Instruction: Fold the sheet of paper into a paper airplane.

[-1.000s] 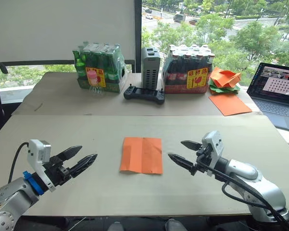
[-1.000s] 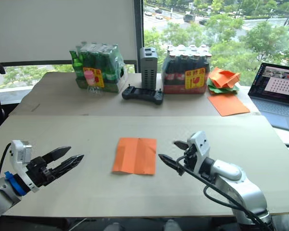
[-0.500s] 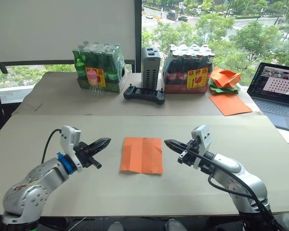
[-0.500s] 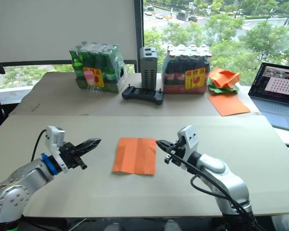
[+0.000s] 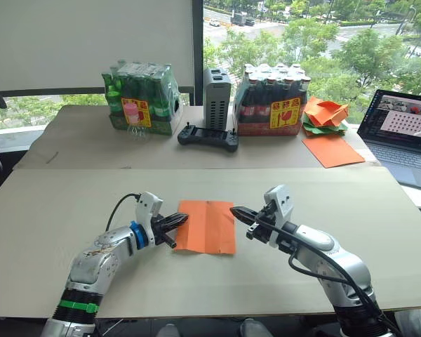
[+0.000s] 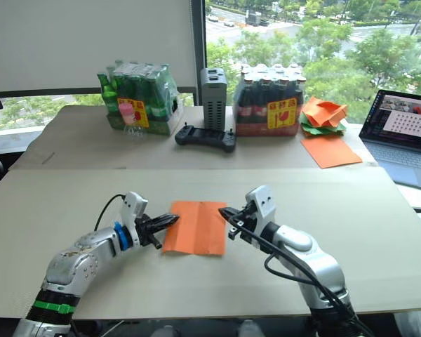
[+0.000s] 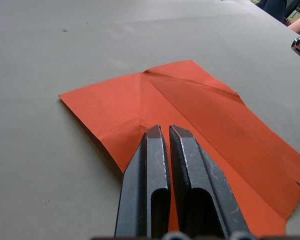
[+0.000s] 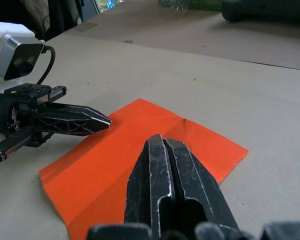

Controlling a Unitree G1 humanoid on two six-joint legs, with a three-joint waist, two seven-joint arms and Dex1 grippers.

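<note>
While daylight and green treetops fill the window behind, a broad beige desk (image 5: 49, 210) runs across the foreground, with a second surface (image 5: 77, 140) of the same colour butted behind it. A white blind covers the left of the window. On the far surface, from large to small, stand a shrink-wrapped pack of green bottles (image 5: 142, 97) and a pack of dark bottles (image 5: 274, 100), each with a red-and-yellow label whose writing is too small to read, an open laptop (image 5: 403, 133) at the right edge, a grey box (image 5: 217, 107), a smooth orange sheet (image 5: 332, 150), a heap of crumpled orange and green papers (image 5: 325, 115) and a black controller (image 5: 208, 137).

The sheet of paper (image 5: 207, 225) lies flat, creased, at the middle of the near desk. Compared with a second ago, both arms have swung inward: the left gripper (image 5: 177, 220) now touches the paper's left edge, its jaws nearly shut with a thin slit and holding nothing; the right gripper (image 5: 240, 213) sits over the right edge, jaws pressed together, empty.
</note>
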